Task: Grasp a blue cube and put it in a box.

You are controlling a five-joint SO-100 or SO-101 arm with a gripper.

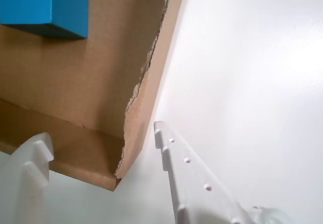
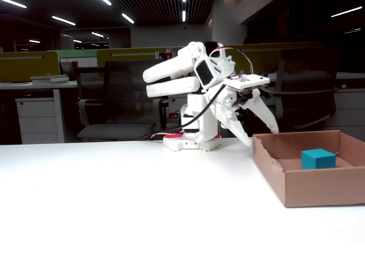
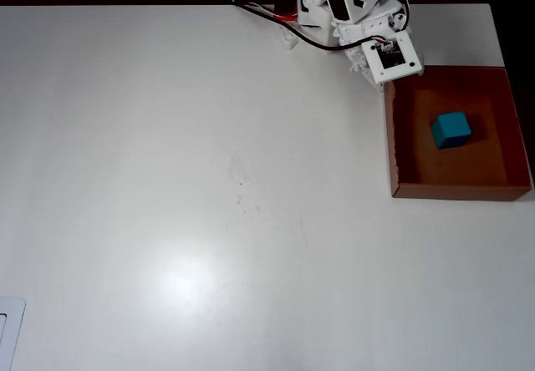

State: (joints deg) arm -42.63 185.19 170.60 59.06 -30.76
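Observation:
The blue cube (image 3: 450, 129) rests on the floor of the brown cardboard box (image 3: 460, 191), apart from its walls. From the side, the cube (image 2: 317, 158) shows above the low front wall of the box (image 2: 319, 187). My white gripper (image 2: 262, 136) hangs open and empty just above the box's far-left corner, fingers pointing down. In the wrist view the gripper (image 1: 101, 138) straddles the torn box wall (image 1: 146, 93), with the cube (image 1: 43, 7) at the top left, well clear of both fingers.
The arm's base (image 2: 191, 142) stands on the white table (image 3: 209, 179) just left of the box, with cables trailing behind it. A flat white object (image 3: 8, 333) lies at the table's bottom-left edge. Office chairs and desks fill the background.

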